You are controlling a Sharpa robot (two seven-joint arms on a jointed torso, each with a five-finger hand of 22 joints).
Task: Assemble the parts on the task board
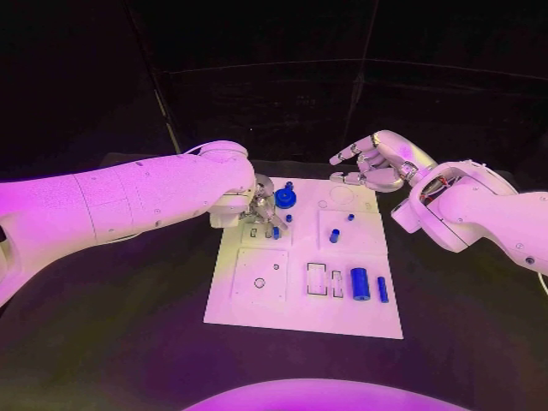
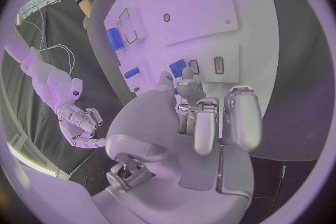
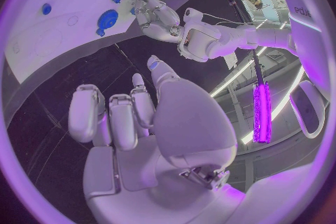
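The white task board (image 1: pixel 259 304) lies mid-table. My left hand (image 1: pixel 262 208) reaches over its far left part. Thumb and a fingertip (image 2: pixel 185 74) hover over a small blue part (image 2: pixel 178 67) beside two narrow slots, and the other fingers are curled back. A blue gear-shaped part (image 1: pixel 285 199) stands just right of that hand. My right hand (image 1: pixel 375 163) hovers beyond the board's far right corner with its fingers partly curled and nothing in it. In the right wrist view the right hand (image 3: pixel 140 117) faces the left hand (image 3: pixel 159 17), the board (image 3: pixel 70 39) and the gear-shaped part (image 3: pixel 107 18).
On the board's right half are two small blue pieces (image 1: pixel 335 235), a thick blue cylinder (image 1: pixel 360 283) and a thin blue pin (image 1: pixel 382 288) beside rectangular cut-outs (image 1: pixel 316 279). Bare black table (image 1: pixel 126 342) surrounds the board.
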